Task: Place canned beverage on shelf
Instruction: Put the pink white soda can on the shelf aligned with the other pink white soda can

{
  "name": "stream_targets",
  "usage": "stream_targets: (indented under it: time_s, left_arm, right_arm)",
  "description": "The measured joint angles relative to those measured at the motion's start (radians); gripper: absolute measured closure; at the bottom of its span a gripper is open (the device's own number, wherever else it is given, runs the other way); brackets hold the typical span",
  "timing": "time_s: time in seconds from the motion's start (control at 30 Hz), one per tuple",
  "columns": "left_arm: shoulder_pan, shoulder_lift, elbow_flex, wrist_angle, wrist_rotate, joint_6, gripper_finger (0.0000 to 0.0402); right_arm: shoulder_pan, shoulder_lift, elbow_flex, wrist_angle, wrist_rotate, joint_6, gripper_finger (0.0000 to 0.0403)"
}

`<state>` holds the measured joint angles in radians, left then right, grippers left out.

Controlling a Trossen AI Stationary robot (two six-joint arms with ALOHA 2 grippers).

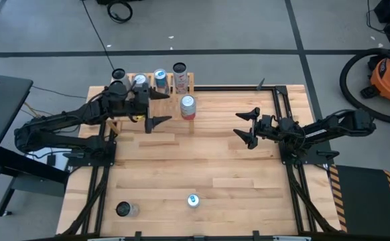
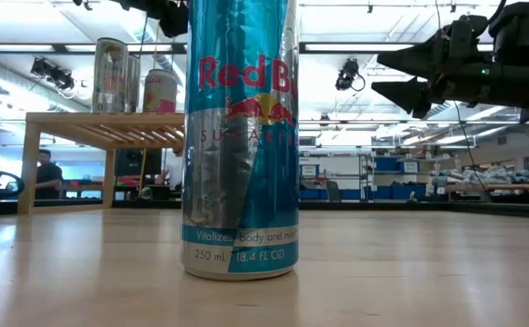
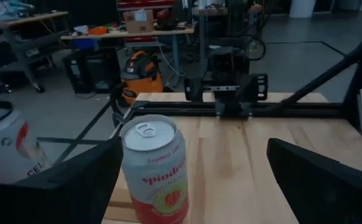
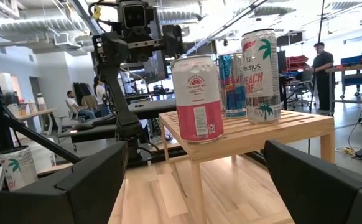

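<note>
Spread wide and holding nothing, the left gripper (image 1: pixel 153 109) hovers just beside the pink-and-white can (image 1: pixel 188 106) standing at the end of the shelf (image 1: pixel 185 85); in its wrist view the can (image 3: pixel 154 169) sits between the fingers, untouched. Farther back on the slats stand four more cans (image 1: pixel 160 78). Right gripper (image 1: pixel 247 126) waits open over the table (image 1: pixel 235 174). Only the low view reads the near blue can (image 2: pixel 239 136) up close.
</note>
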<state>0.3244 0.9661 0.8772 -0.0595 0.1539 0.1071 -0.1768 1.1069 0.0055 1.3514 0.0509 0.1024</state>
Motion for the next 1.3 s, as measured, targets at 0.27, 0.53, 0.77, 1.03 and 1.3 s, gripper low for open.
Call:
stream_targets:
  time_s: [0.27,0.53,0.77,1.03,1.3]
  left_arm:
    - [0.000,0.000,0.000,0.005,-0.137,-0.120,0.0001]
    - [0.000,0.000,0.000,0.005,-0.155,-0.038,0.0001]
    - [-0.001,0.000,0.000,0.004,-0.187,-0.008,0.0001]
    - [-0.001,0.000,0.000,-0.018,-0.317,-0.006,0.0001]
    - [-0.004,0.000,0.000,-0.010,-0.314,0.005,0.0001]
  right_arm:
    - [0.000,0.000,0.000,0.000,0.000,0.000,0.0017]
    - [0.000,0.000,0.000,0.000,0.000,0.000,0.0017]
    - [0.000,0.000,0.000,0.000,0.000,0.000,0.0017]
    - [0.000,0.000,0.000,0.000,0.000,0.000,0.0017]
    - [0.000,0.000,0.000,0.000,0.000,0.000,0.0017]
